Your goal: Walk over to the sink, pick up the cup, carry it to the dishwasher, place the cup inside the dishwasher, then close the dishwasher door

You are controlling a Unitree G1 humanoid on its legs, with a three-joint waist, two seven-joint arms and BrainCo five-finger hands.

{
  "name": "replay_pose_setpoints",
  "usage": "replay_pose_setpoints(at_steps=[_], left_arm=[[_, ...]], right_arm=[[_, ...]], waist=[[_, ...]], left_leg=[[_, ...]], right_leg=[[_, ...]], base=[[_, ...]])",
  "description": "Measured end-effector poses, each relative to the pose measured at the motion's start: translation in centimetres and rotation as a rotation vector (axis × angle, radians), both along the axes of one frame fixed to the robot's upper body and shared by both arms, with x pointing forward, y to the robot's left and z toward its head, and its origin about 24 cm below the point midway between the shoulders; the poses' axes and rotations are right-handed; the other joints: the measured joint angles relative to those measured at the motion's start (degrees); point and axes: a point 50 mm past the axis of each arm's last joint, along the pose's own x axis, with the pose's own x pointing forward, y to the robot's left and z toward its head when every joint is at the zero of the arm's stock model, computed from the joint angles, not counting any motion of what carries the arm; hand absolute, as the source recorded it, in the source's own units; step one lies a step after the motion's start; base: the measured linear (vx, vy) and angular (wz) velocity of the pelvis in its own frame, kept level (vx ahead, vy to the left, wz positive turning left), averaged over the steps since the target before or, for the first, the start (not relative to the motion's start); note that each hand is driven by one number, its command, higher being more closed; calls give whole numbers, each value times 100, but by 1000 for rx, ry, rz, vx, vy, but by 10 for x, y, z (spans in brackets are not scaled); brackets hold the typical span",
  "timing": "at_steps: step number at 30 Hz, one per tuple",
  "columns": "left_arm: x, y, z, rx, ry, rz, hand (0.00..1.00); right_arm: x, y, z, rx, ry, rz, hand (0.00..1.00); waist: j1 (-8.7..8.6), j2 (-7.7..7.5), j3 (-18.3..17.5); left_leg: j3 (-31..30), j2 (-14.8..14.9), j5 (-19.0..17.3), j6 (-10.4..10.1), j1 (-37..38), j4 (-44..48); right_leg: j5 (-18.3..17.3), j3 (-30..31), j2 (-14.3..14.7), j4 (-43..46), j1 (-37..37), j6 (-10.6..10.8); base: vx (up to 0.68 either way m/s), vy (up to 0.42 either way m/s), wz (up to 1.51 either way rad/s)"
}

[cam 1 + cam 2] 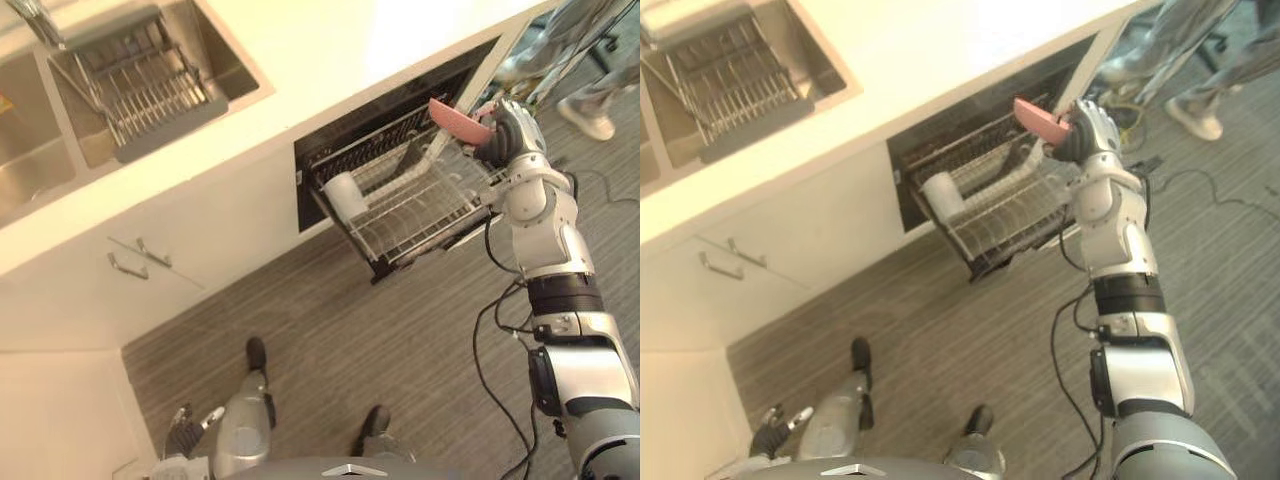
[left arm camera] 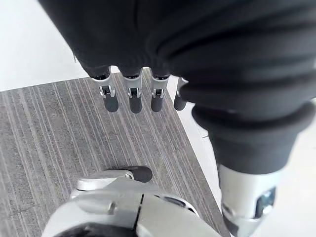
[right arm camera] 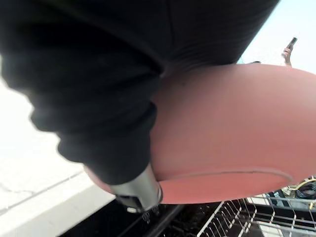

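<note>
Gripping pink bowl (image 1: 458,120), R robot hand (image 1: 507,128) hovers over corner of pulled-out rack (image 1: 432,215); L robot hand (image 2: 134,96) relaxed above floor.

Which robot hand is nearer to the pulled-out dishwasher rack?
The right. The right robot hand, holding the pink bowl, is at the dishwasher rack's edge; the left robot hand hangs open near the floor, far from it.
</note>
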Motion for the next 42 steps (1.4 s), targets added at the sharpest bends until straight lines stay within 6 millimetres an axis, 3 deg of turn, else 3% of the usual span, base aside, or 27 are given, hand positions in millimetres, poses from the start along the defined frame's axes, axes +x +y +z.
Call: replay_pose_setpoints(at_steps=[4, 8, 13, 16, 26, 28, 37, 38, 42], left_arm=[[18, 6, 10, 10, -96, 25, 0], [26, 7, 16, 17, -138, 22, 0], [34, 7, 21, 10, -175, 3, 0], [40, 2, 24, 10, -212, -28, 0], [49, -13, 27, -49, -244, -72, 0], [52, -19, 27, -65, -248, -96, 0], [55, -31, 26, -95, -243, -146, 0], [55, -32, 26, -100, -243, -148, 0], [56, -34, 26, -110, -249, -163, 0]], right_arm=[[3, -18, 12, 67, -25, -86, 100], [1, -27, 11, 104, -27, -131, 100], [0, -47, 26, 140, -35, -207, 100], [-1, -55, 39, 168, -74, -253, 100], [2, -54, 70, 96, -122, -289, 100], [1, -57, 79, 65, -127, -307, 100], [0, -57, 83, 14, -111, -316, 100], [0, -57, 83, 14, -110, -314, 0], [1, -57, 82, 13, -92, -306, 0]], waist=[[144, 10, 379], [150, 24, 601], [155, 106, 819], [284, 264, 936], [409, 564, 1015], [449, 706, 1024], [608, 1007, 1025], [628, 1051, 1020], [620, 1097, 1015]], left_leg=[[-118, -50, 77, 54, -225, -47], [-292, -122, 107, 58, -310, -96], [-597, -184, 124, 54, -573, -97], [-645, -221, 125, 54, -596, -101], [-730, -281, 224, 125, -908, -102], [-730, -289, 228, 125, -946, -103], [-736, -335, 278, 130, -1095, -108], [-738, -348, 280, 130, -1102, -109], [-816, -386, 339, 145, -1183, -108]], right_leg=[[53, -21, -20, -4, -209, 0], [62, -68, -60, 0, -288, 16], [97, -142, -109, 39, -480, 41], [99, -153, -124, 40, -522, 42], [186, -129, -198, 20, -847, 61], [227, -119, -202, -11, -877, 64], [321, -59, -220, -72, -1036, 76], [327, -40, -236, -72, -1051, 83], [361, -28, -276, -73, -1098, 92]], base=[[-10, 20, 4], [3, 20, 6], [-2, 18, 6], [-5, 7, 2], [-1, 2, -1], [0, 0, 0], [-2, 2, 0], [-10, 12, -3], [1, 2, 2]])
